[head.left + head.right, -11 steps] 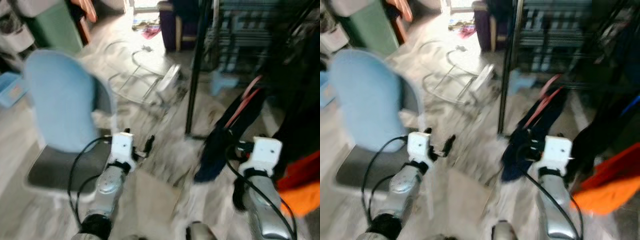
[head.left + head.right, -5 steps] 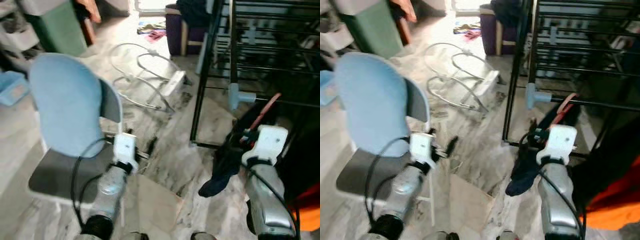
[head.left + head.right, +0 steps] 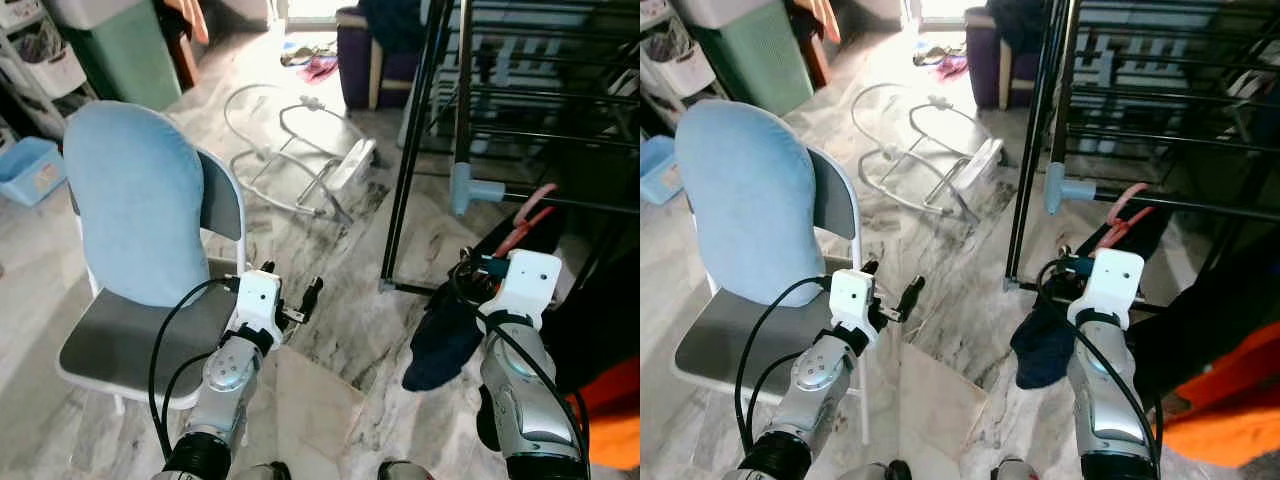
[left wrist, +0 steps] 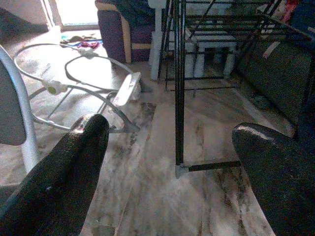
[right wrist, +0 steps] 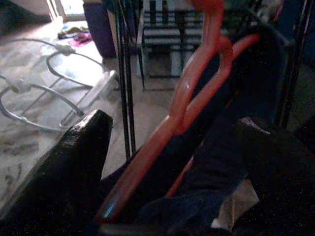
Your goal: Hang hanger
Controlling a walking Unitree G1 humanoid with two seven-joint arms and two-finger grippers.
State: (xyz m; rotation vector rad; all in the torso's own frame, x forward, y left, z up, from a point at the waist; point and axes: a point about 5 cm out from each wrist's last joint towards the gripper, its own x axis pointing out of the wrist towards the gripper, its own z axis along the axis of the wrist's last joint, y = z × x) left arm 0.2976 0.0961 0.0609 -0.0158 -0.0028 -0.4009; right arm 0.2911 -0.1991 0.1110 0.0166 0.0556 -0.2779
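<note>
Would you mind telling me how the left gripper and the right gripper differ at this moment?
The left gripper is open with nothing between its fingers, out over the marble floor beside the chair. The right gripper has a red hanger carrying a dark blue garment between its fingers, and is held near the black drying rack. Both are raised in front of the robot.

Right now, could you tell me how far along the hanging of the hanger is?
Partly done. The right gripper holds the pink hanger with a dark garment on it, so the pickup looks complete. The hanger is not yet hooked on the black drying rack ahead. The left gripper is open and empty.
</note>
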